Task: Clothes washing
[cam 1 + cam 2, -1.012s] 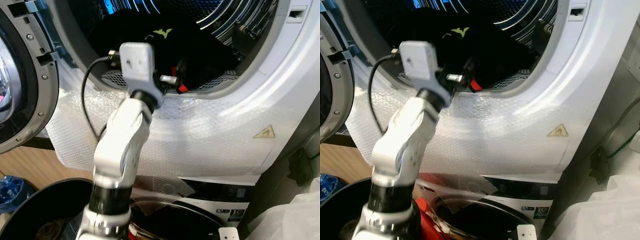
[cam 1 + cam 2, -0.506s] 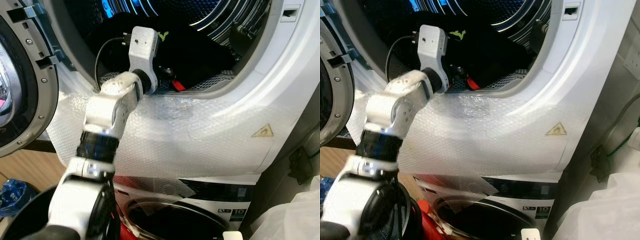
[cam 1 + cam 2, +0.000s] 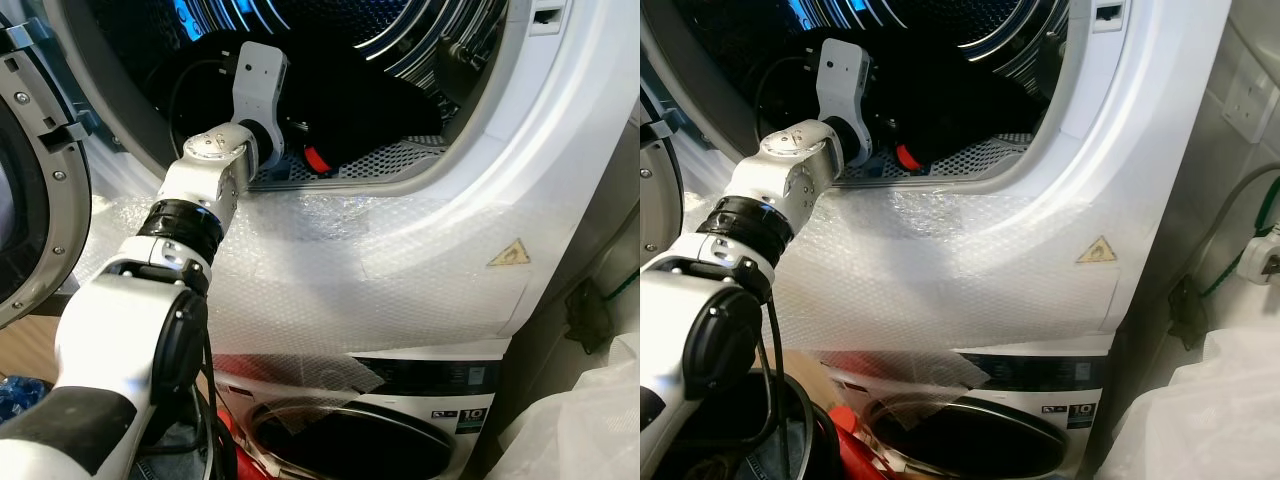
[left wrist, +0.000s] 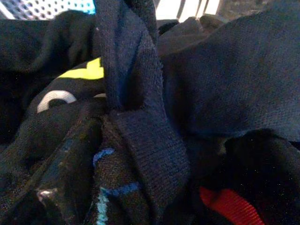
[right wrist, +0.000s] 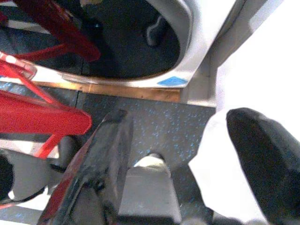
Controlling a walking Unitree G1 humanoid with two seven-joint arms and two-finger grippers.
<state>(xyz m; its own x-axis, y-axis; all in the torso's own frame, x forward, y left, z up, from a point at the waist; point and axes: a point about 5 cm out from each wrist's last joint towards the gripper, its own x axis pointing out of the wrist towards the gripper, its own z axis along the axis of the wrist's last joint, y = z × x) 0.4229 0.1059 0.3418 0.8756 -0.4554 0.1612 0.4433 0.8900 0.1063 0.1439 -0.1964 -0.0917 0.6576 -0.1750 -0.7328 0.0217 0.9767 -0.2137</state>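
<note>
- Your left gripper (image 3: 300, 150) is reaching through the open drum mouth of the upper machine (image 3: 540, 180); whether its fingers are spread or closed, you cannot tell.
- Dark clothes (image 4: 225, 84) are lying heaped in the drum, right against it.
- Your right gripper (image 5: 187, 159) is hanging low, fingers spread, above the speckled floor (image 5: 164, 122).

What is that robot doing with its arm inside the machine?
It is doing laundry. Its left arm reaches through the open door into the drum of the upper machine, with the left gripper down among the dark clothes piled at the front. The left wrist view shows dark fabric bunched right against the fingers, though whether they have closed on it is hard to tell. The right gripper hangs open near the floor. A second machine sits below.
</note>
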